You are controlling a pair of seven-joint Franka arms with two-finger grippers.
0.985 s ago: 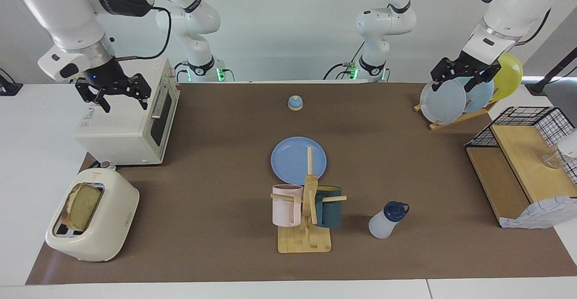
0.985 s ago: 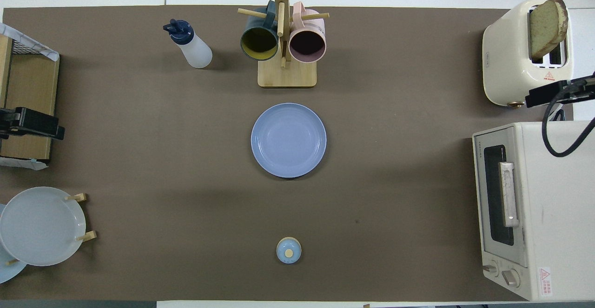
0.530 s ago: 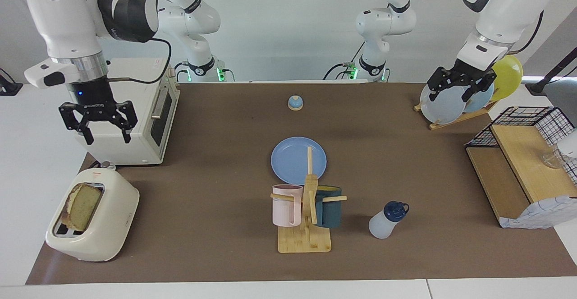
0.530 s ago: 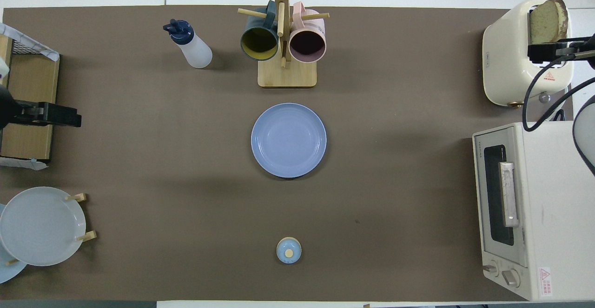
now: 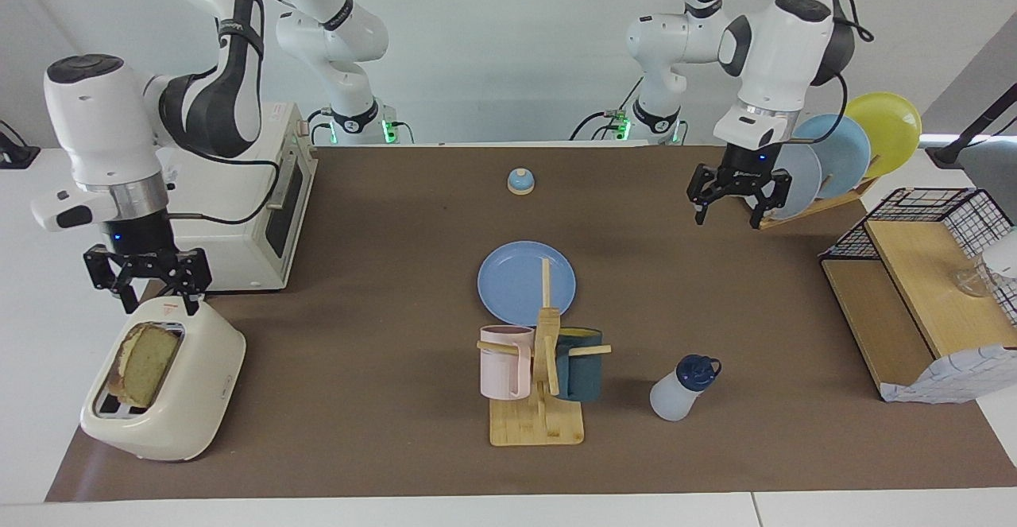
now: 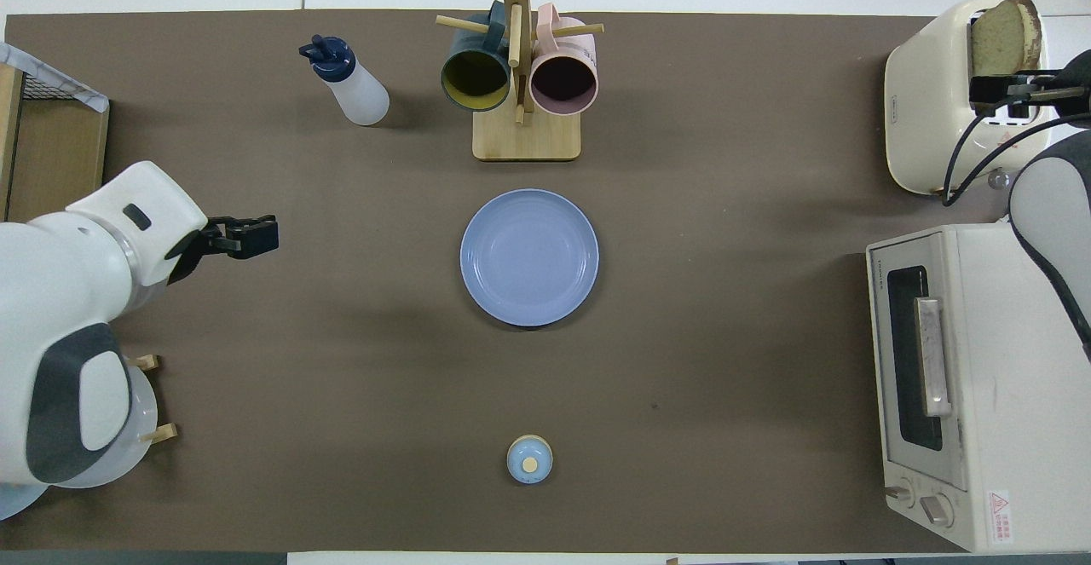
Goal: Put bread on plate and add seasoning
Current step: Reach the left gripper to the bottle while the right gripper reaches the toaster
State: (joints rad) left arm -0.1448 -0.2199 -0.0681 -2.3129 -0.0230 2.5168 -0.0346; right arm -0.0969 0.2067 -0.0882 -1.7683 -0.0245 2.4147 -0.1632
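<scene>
The bread (image 5: 143, 364) stands upright in a slot of the cream toaster (image 5: 191, 400), at the right arm's end of the table; it also shows in the overhead view (image 6: 1004, 26). My right gripper (image 5: 147, 292) is open and empty, just above the toaster's top, beside the bread. The medium-blue plate (image 5: 516, 280) lies bare at the table's middle (image 6: 528, 256). The seasoning bottle (image 5: 679, 390) stands farther from the robots than the plate (image 6: 354, 88). My left gripper (image 5: 731, 215) is open and empty, above the mat beside the plate rack.
A white toaster oven (image 5: 238, 225) stands next to the toaster, nearer to the robots. A wooden mug rack (image 5: 540, 368) with two mugs stands just past the plate. A small bell (image 5: 520, 182), a plate rack (image 5: 826, 161) and a wire shelf (image 5: 922, 296) are also here.
My right gripper came off the toaster oven and dropped to just above the toaster. My left gripper left the plate rack and moved lower, toward the table's middle.
</scene>
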